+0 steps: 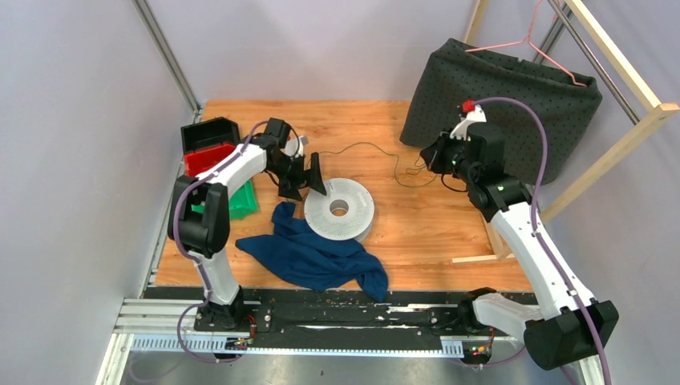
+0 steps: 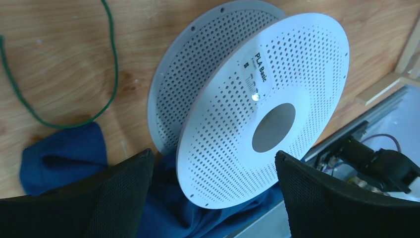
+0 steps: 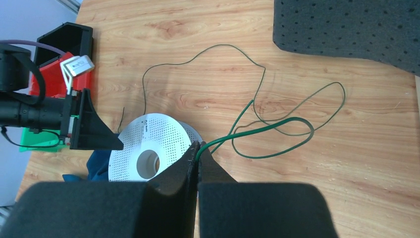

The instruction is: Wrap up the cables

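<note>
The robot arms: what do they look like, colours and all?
Both the left arm and right arm have white shells with black joints, and a purple cable loops along each. The left gripper and right gripper each have two black wedge-shaped fingers with finely textured faces.

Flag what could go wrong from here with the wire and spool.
1. The wire lies in crossing loops; the shut right gripper pulling it could tighten a knot.
2. The left gripper is open beside the spool, which sits partly on the blue cloth; a tug might shift it.
</note>
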